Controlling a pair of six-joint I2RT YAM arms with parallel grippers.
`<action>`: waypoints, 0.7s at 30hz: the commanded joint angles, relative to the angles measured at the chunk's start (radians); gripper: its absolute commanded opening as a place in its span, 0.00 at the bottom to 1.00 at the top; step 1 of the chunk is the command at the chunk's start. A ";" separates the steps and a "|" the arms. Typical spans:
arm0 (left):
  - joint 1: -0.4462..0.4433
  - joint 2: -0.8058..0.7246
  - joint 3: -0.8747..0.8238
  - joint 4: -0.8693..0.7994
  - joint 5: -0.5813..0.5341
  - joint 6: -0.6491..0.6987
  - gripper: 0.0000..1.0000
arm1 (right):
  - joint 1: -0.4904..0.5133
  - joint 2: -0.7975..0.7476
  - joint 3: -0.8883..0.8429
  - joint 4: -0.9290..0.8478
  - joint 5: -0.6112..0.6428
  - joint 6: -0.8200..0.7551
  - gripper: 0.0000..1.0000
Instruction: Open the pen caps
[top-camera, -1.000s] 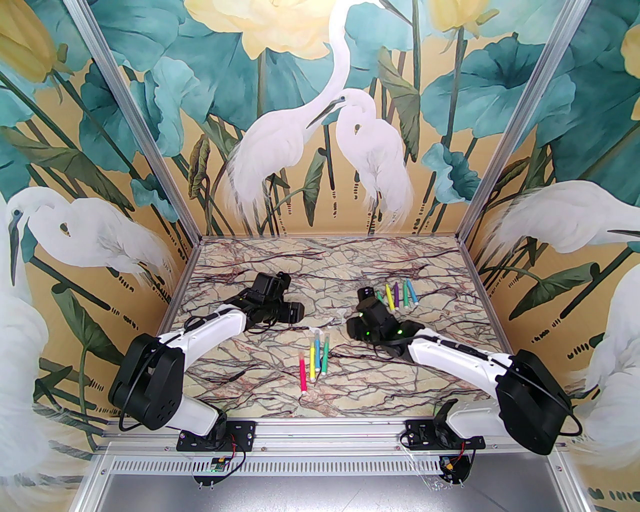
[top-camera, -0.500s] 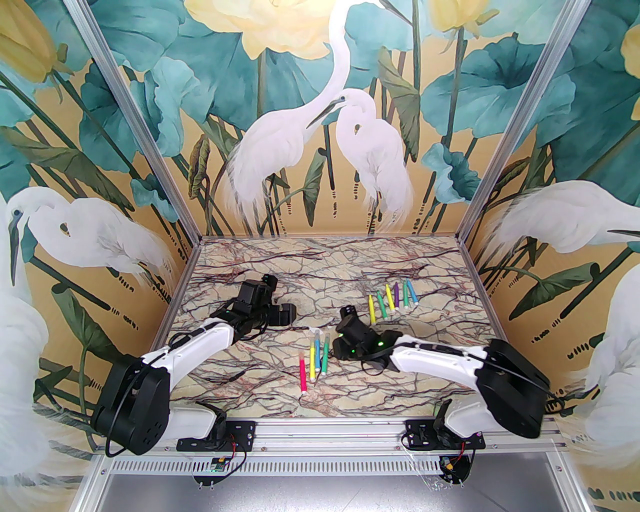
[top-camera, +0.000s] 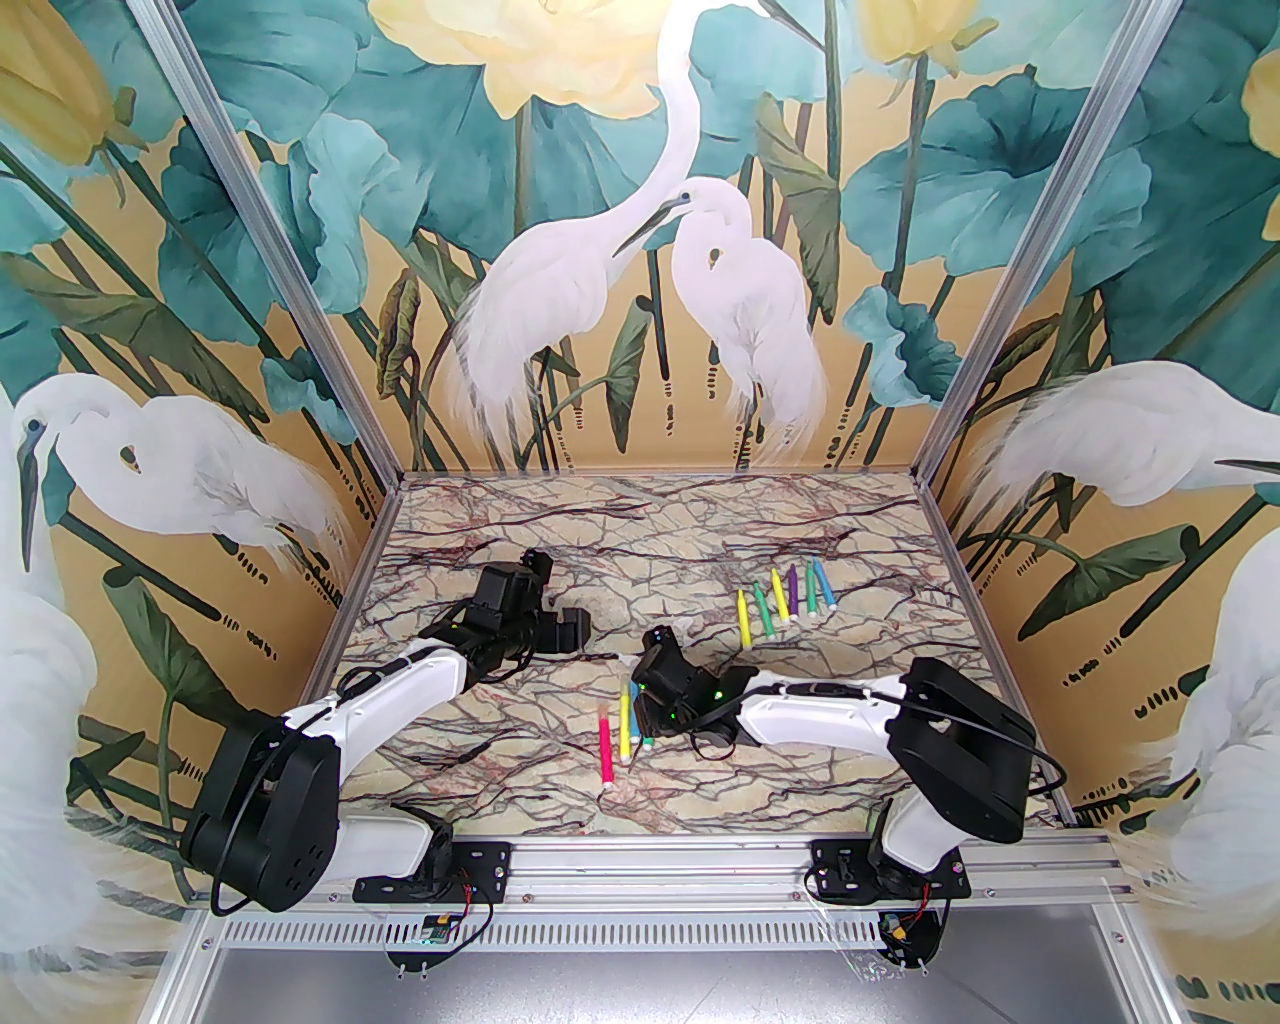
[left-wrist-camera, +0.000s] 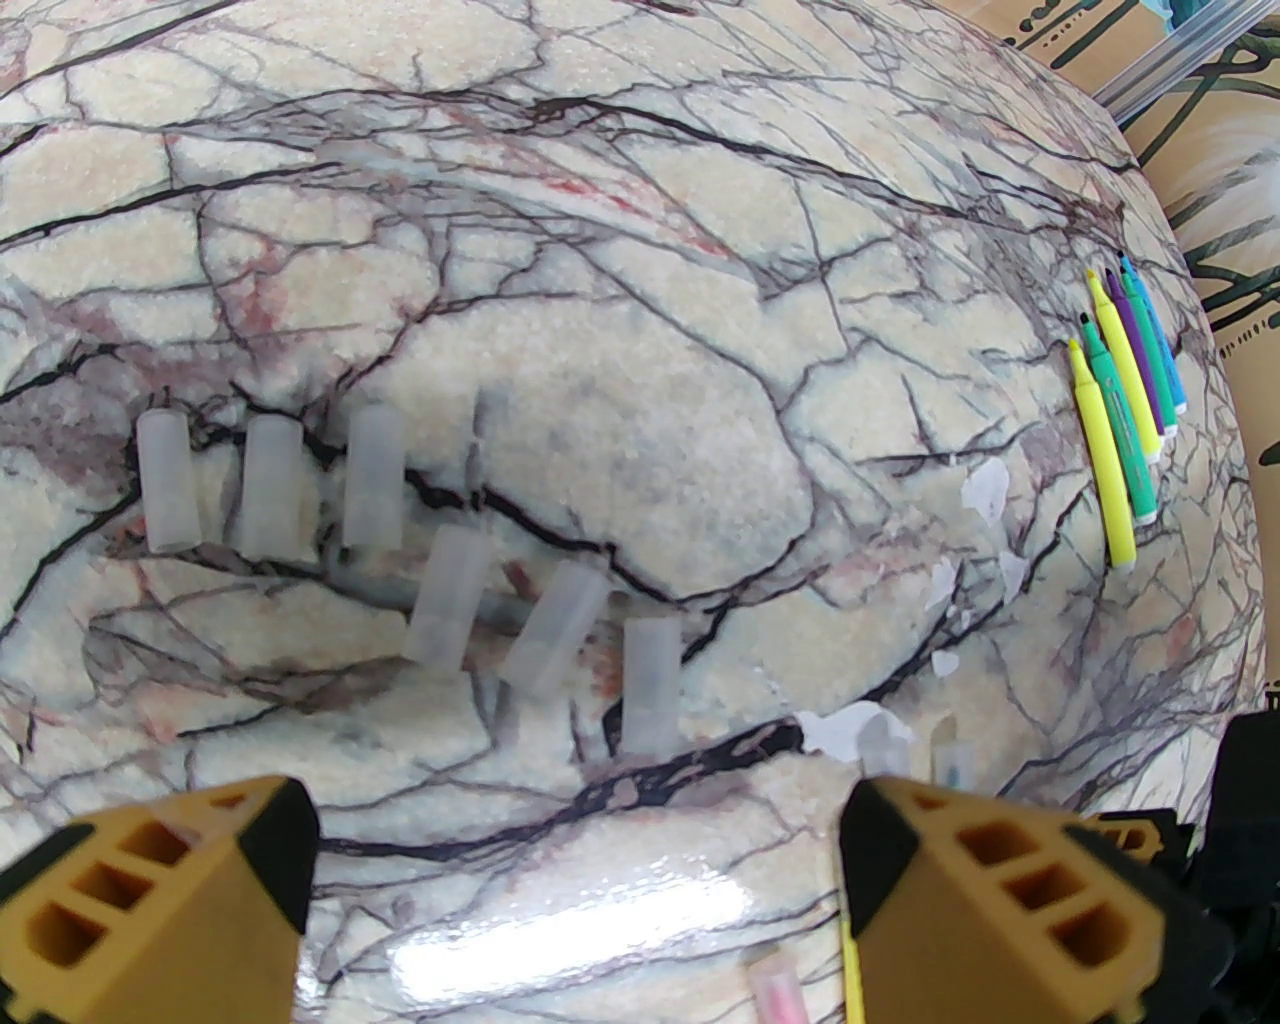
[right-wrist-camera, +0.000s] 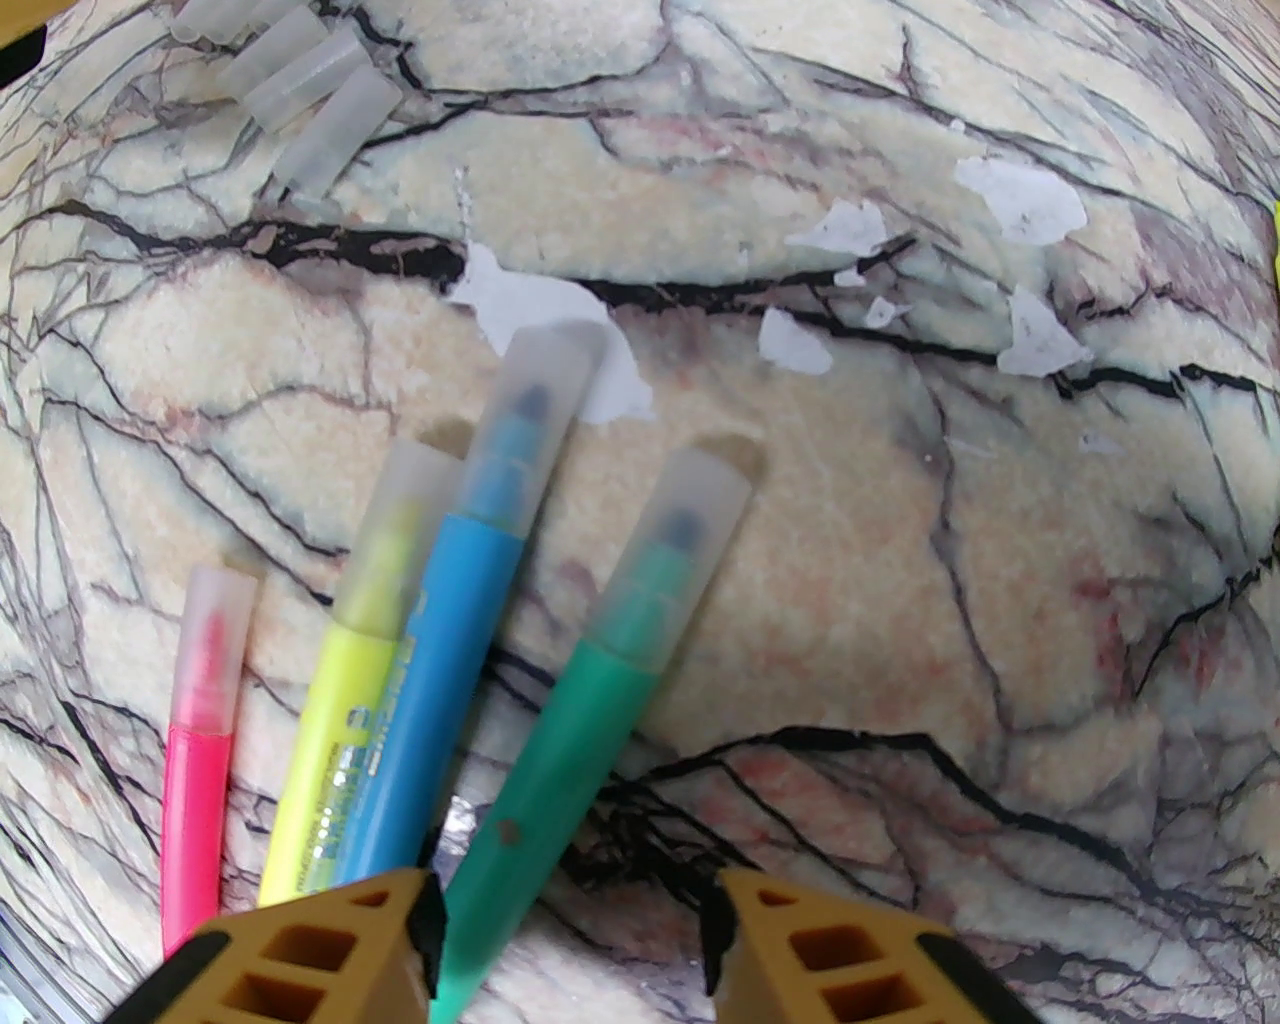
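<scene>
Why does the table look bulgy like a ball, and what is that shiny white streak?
Left wrist view: the wide lens bends the flat table into a bulge; the white streak is light glaring off its glossy top. Right wrist view: same bulge, and the near pens look soft, slightly out of focus. Top external view: straighter edges, even light.

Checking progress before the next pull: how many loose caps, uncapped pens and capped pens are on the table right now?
Loose caps: 6
Uncapped pens: 6
Capped pens: 4
Total: 16 separate items (10 pens, 6 loose caps)
</scene>
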 joint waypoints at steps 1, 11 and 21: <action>0.006 -0.027 -0.020 0.008 -0.018 0.014 0.91 | 0.006 0.018 0.023 0.003 -0.008 0.028 0.48; 0.006 -0.032 -0.024 0.007 -0.019 0.013 0.91 | 0.018 0.066 0.052 -0.008 -0.011 0.023 0.46; 0.006 -0.041 -0.025 0.000 -0.022 0.016 0.91 | 0.021 0.101 0.068 -0.033 0.006 0.033 0.39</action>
